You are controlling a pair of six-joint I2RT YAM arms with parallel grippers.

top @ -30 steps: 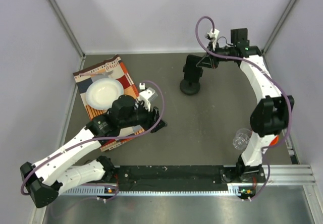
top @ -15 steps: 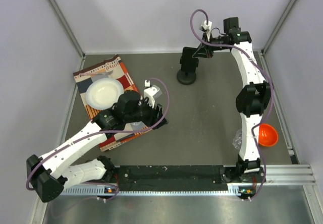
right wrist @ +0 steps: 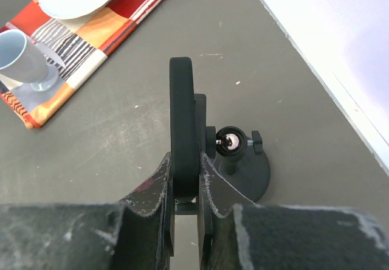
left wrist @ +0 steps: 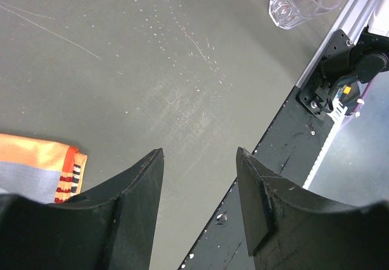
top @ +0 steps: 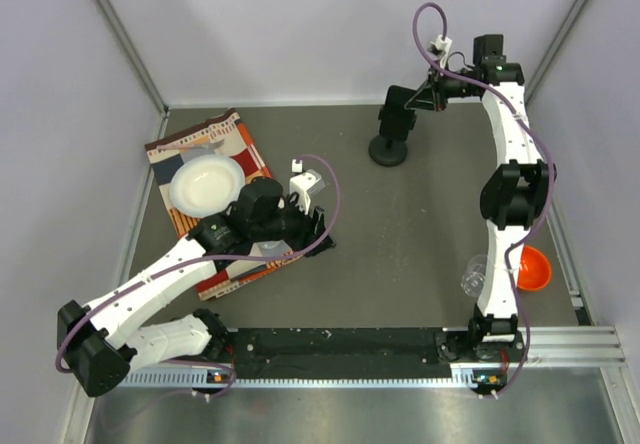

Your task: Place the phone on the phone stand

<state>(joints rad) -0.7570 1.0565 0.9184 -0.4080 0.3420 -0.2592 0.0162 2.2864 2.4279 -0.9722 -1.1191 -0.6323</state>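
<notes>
- Grey tabletop [top: 430, 224], pale walls behind; checked cloth [top: 225, 139] w/ white plate [top: 207, 184] at left.
- L gripper [left wrist: 199, 160]: jaws wide, nothing between; hovers over bare table just beside cloth.
- Centre-right: phone [right wrist: 182, 118] upright, edge-on, back against bracket of phone stand [right wrist: 249, 173]; lower edge hidden.
- R gripper [right wrist: 184, 163]: clamped on phone's two faces, near the top.
- Technique: hold slab vertical, lower until bracket lip bears it, then release slowly; stand prob. tips if pushed sideways.
</notes>
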